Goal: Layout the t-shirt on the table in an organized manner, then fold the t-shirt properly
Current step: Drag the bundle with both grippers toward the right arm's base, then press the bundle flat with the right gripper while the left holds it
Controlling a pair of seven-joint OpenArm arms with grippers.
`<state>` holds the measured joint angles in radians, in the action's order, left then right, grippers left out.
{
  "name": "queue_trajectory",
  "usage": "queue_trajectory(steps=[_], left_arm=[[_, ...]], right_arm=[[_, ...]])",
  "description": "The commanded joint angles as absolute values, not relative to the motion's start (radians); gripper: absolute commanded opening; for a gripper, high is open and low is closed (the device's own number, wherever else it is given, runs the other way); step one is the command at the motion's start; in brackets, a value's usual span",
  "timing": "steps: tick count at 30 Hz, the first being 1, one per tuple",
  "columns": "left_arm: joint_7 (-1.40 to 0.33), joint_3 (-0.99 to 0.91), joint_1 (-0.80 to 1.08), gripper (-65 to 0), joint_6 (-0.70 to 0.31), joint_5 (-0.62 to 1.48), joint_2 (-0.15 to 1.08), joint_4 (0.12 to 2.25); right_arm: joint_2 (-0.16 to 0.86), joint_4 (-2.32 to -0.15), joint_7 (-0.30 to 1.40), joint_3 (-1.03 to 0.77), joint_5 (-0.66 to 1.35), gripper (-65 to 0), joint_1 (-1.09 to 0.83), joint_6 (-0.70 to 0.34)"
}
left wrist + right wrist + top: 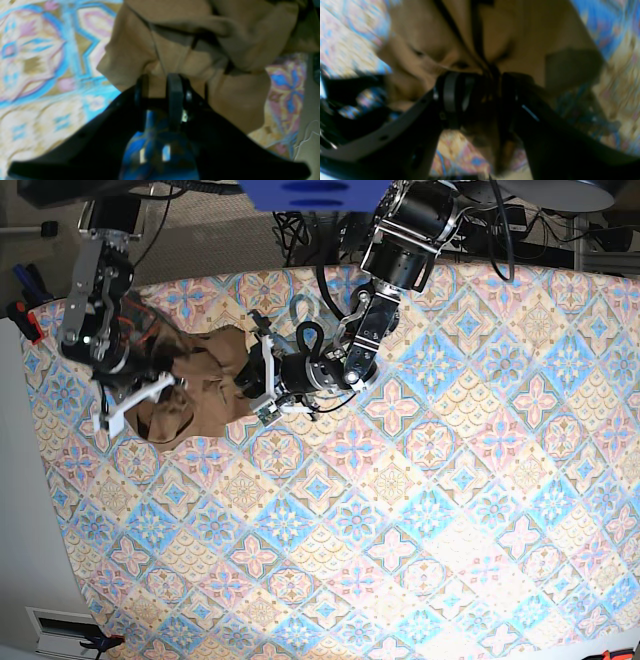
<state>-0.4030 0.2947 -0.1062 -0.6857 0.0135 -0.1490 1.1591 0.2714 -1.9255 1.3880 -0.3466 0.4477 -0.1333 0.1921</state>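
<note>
While the base view is showing the whole table [420, 510] from above, with the t-shirt [200, 385] lying bunched near its far left corner between the two arms, the wrist views are showing only close, blurred cloth and a little of the tile pattern. The base view is also giving the place of each arm, which the wrist views are not giving.

The t-shirt is looking tan-brown, plain and very wrinkled; it is gathered in thick folds and is not lying flat. In the left wrist view a seam is running down the cloth toward the fingers.

The left gripper [160, 82] is sitting at the edge of the t-shirt with its jaws close together, and a fold of cloth is going in between them, so it is pinching the t-shirt. The right gripper [480, 82] is holding its jaws wider, and a thick bunch of the t-shirt is lying below them; it is not grasping that bunch.
</note>
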Motion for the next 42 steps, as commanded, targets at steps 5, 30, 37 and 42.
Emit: queue_trajectory(steps=[5, 30, 37, 42], left_arm=[[-0.43, 0.3, -0.114, -51.4, -0.698, 0.004, -0.157, 1.159], [-0.43, 0.303, -0.111, -51.4, -0.698, 0.004, -0.157, 1.159], [-0.43, 0.303, -0.111, -51.4, -0.698, -0.001, -0.157, 1.159], [-0.43, 0.303, -0.107, -51.4, -0.698, -0.001, -0.157, 1.159]], right_arm=[[0.285, -1.948, 1.395, -0.297, 0.46, -41.0, -0.065, 0.189], [0.286, -1.951, 1.385, -0.186, 0.453, -41.0, 0.002, 0.189], [0.291, -1.952, 1.383, -0.418, 0.453, -41.0, -0.028, 0.191], [0.291, -1.946, 1.383, -0.479, 0.453, -41.0, -0.025, 0.191]])
